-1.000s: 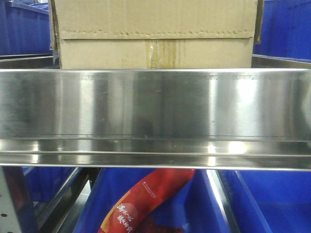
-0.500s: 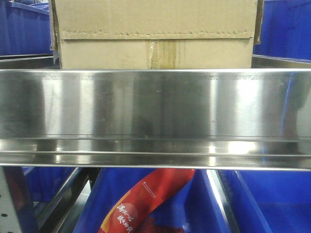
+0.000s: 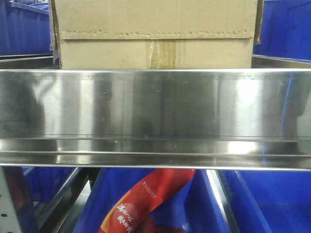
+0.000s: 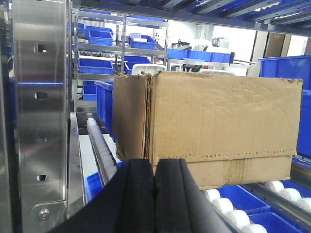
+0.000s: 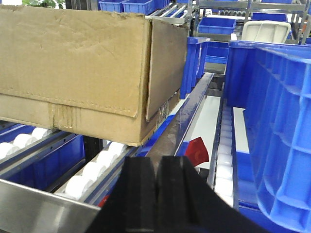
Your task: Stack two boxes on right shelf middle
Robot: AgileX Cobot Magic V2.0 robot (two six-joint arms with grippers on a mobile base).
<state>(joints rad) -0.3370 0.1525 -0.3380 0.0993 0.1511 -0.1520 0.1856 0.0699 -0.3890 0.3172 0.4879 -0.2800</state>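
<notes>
One brown cardboard box (image 3: 154, 34) with a jagged tape edge and yellowish centre tape stands on the shelf behind its shiny steel front rail (image 3: 155, 107). In the left wrist view the box (image 4: 218, 126) rests on white rollers (image 4: 228, 211); my left gripper (image 4: 154, 167) is shut and empty just in front of its near left corner. In the right wrist view the box (image 5: 87, 68) sits on the rollers (image 5: 92, 172) at upper left; my right gripper (image 5: 156, 167) is shut and empty below its right corner. No second box shows.
Blue plastic bins stand beside the box on both sides (image 5: 277, 126) and on racks behind (image 4: 99, 65). A steel upright (image 4: 39, 111) is close on the left. Below the shelf a blue bin (image 3: 204, 208) holds a red packet (image 3: 141, 204).
None in the box or shelf; only the reflections on the steel rail shift slightly.
</notes>
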